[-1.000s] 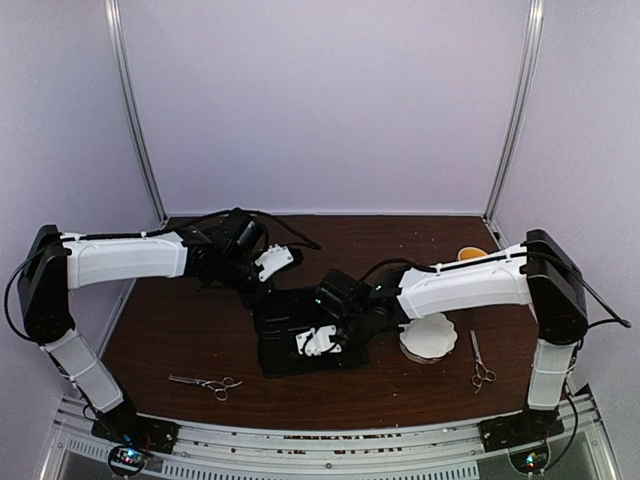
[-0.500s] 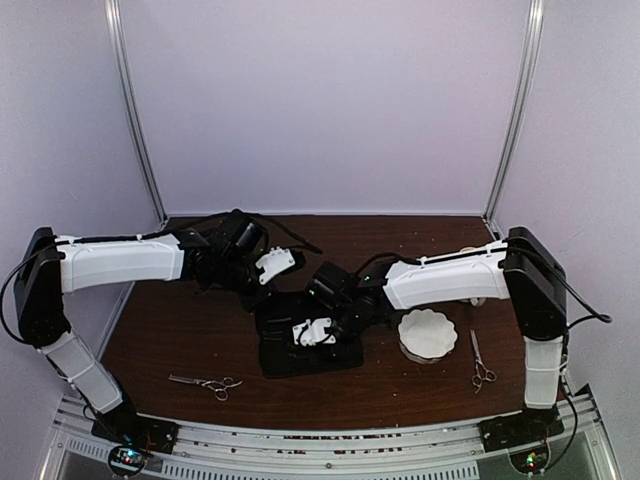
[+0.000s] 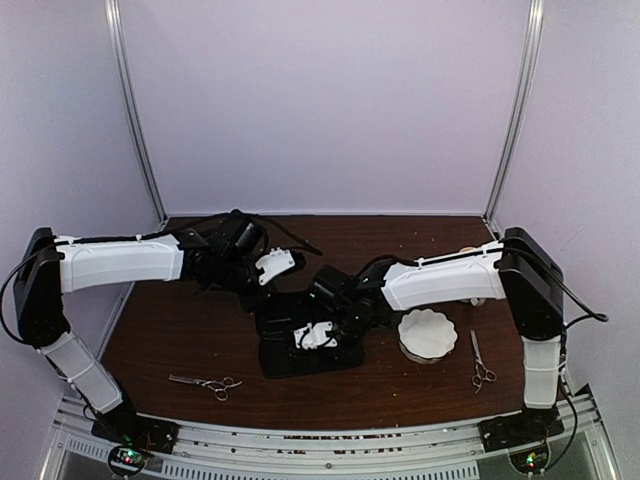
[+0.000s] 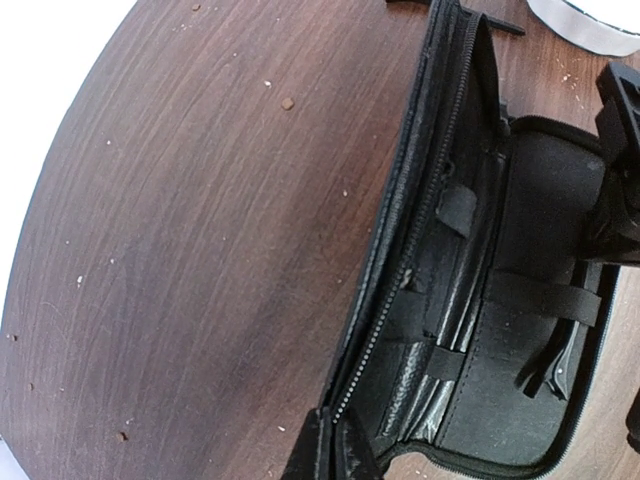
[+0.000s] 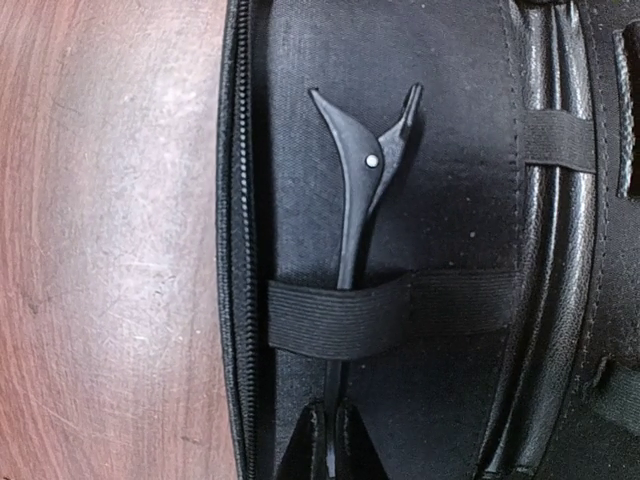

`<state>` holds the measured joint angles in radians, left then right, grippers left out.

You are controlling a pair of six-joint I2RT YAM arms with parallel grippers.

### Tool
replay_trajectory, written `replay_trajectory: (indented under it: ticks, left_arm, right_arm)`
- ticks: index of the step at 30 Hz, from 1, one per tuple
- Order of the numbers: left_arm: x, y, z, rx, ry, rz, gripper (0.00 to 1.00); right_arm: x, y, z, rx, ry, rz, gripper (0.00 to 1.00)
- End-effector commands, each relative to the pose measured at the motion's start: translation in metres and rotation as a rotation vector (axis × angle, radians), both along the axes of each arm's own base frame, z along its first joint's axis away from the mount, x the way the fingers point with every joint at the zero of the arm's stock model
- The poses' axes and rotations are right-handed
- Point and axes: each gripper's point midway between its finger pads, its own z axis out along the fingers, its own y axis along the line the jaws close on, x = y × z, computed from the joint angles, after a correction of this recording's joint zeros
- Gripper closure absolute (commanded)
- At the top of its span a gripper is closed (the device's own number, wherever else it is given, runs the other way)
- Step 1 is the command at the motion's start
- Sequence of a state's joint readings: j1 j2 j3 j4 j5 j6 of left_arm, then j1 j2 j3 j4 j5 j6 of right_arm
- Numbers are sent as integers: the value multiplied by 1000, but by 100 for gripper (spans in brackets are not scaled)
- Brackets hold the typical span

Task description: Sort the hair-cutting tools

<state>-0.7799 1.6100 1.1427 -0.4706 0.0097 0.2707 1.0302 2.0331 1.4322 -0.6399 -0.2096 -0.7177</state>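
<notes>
The black zip case (image 3: 285,356) lies open mid-table. My left gripper (image 3: 259,297) is shut on its zip edge, as the left wrist view (image 4: 335,452) shows. My right gripper (image 3: 305,340) is inside the case (image 5: 450,150), shut on the thin end of a black clip (image 5: 358,190) that sits under an elastic band (image 5: 340,316). The same clip shows in the left wrist view (image 4: 556,352). One silver scissors (image 3: 206,383) lies front left on the table and another (image 3: 481,363) front right. I cannot make out a second black clip for certain.
A white scalloped bowl (image 3: 428,335) stands just right of the case; its rim shows in the left wrist view (image 4: 590,25). A thin black sliver (image 4: 492,20) lies on the wood near it. The case has more elastic loops (image 4: 545,297) and pockets.
My right gripper has barely moved at the open case and sits at the clip under the band. The left arm, both scissors and the bowl have not moved.
</notes>
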Motion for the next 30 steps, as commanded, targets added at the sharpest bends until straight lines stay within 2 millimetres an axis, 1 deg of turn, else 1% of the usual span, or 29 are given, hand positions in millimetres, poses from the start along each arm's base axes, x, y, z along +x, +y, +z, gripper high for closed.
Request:
replay_trajectory:
  ticks: [1, 5, 8, 11, 12, 14, 15, 19, 21, 23, 28, 30]
  left_arm:
    - [-3, -9, 18, -54, -44, -44, 100]
    - [-3, -8, 17, -47, -48, -42, 100]
    - [-3, -8, 17, -47, -50, -43, 100]
    - [-3, -8, 18, -46, -52, -45, 100]
    - [-3, -8, 18, -46, -52, -46, 100]
    - [-4, -8, 17, -45, -51, -50, 100]
    - [-5, -8, 17, -43, -51, -53, 100]
    - [-7, -8, 15, -35, -49, -63, 100]
    - [-8, -9, 14, -34, -45, -68, 100]
    - [-9, -10, 13, -33, -41, -72, 100]
    - [-10, -10, 13, -29, -41, -75, 100]
    - [-10, -9, 11, -21, -40, -72, 100]
  right_arm:
    - [9, -24, -6, -48, -12, -18, 100]
    - [12, -41, -6, -76, -28, -21, 100]
    - [11, -52, -10, -98, -29, -15, 100]
    - [8, -59, -13, -110, -23, -8, 100]
    - [6, -58, -13, -106, -15, -5, 99]
    - [3, -55, -11, -93, -9, -1, 88]
    - [-1, -53, -10, -85, -8, 5, 85]
    - [-17, -38, 7, -14, -8, 47, 76]
    - [-25, -32, 13, 0, -3, 72, 76]
    - [-30, -28, 13, -2, 4, 87, 76]
    - [-33, -21, 2, -23, 17, 101, 77]
    - [-34, -17, 1, -24, 21, 101, 77]
